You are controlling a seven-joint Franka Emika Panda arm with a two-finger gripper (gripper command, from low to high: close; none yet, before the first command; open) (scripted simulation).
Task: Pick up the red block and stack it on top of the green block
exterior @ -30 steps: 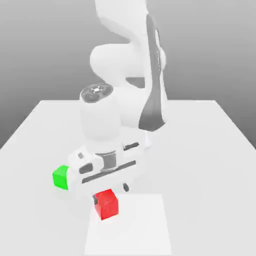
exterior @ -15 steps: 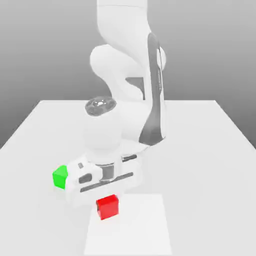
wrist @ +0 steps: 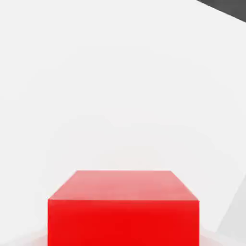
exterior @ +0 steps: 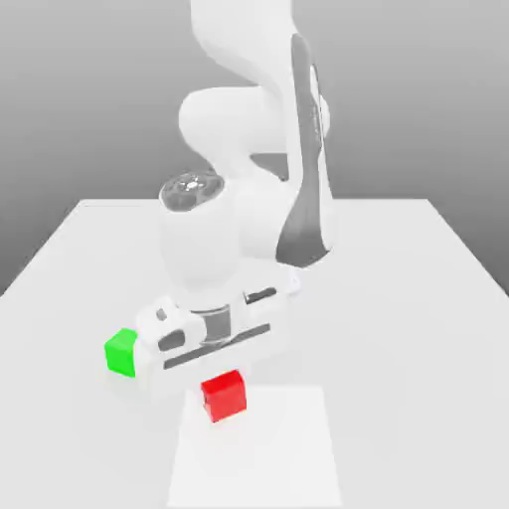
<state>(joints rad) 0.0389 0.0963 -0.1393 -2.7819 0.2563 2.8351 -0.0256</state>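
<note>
The red block [exterior: 224, 396] hangs directly under my white hand in the exterior view, a little above the table, with my gripper [exterior: 221, 382] shut on it. The hand view has the red block [wrist: 123, 206] close up, its top and one side face showing, with the white table behind it. The green block [exterior: 121, 352] rests on the table to the exterior view's left of the hand, partly covered by the hand's body. The red block is lower in the picture than the green one and to its right, and the two are apart.
The white table [exterior: 398, 298] stretches to both sides, with its far edge behind the arm. A paler square patch [exterior: 288, 457] lies on the table at the front, beneath the red block. The arm's base and links [exterior: 268, 149] rise behind the hand.
My gripper has shut on the red block. The block has since risen slightly and shifted a little to the exterior view's right. The green block has not moved.
</note>
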